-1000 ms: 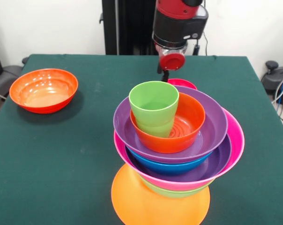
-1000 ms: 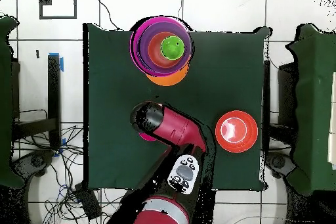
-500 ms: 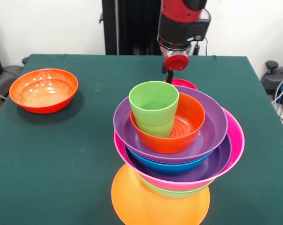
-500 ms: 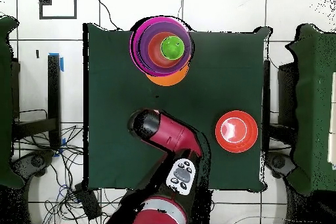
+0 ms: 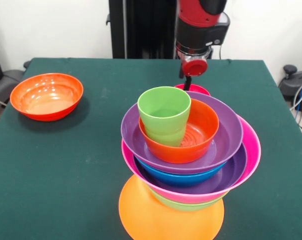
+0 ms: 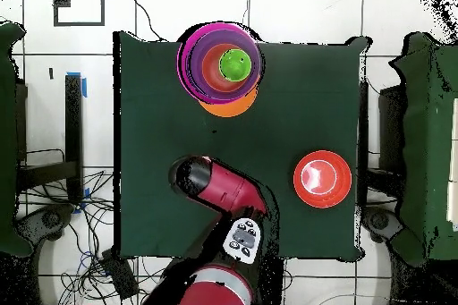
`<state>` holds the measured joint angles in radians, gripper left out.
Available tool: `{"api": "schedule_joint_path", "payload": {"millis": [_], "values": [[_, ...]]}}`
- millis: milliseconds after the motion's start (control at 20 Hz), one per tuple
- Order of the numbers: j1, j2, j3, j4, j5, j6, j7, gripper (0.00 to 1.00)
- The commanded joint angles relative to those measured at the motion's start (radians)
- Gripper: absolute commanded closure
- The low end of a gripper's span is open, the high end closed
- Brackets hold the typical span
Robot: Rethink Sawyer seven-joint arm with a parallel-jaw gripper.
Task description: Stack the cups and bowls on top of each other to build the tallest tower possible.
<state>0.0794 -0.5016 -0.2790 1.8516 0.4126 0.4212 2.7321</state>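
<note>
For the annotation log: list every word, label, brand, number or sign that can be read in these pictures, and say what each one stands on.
No readable text in either view.
Cup, bowls of the tower, loose orange bowl: plain, no print.
Arm: pale button panel near the wrist in the overhead view, its marks too small to read.
Table: plain green cloth.
Floor: a black square outline and blue tape, no lettering.

Tower (image 5: 188, 155) blocks the near table (image 5: 66, 170) edge; red-orange bowl (image 5: 46, 96) sits far off to one side; open cloth between them.
</note>
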Motion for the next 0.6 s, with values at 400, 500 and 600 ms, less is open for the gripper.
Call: {"api": "schedule_joint_path", "payload": {"millis": [400,500,600], "values": [[-0.027,0.097,0.186,0.100,0.022,-0.184,0.122,0.00],[-0.031,0.104,0.186,0.098,0.019,-0.188,0.118,0.00],[-0.037,0.113,0.186,0.097,0.017,-0.196,0.114,0.00]]}}
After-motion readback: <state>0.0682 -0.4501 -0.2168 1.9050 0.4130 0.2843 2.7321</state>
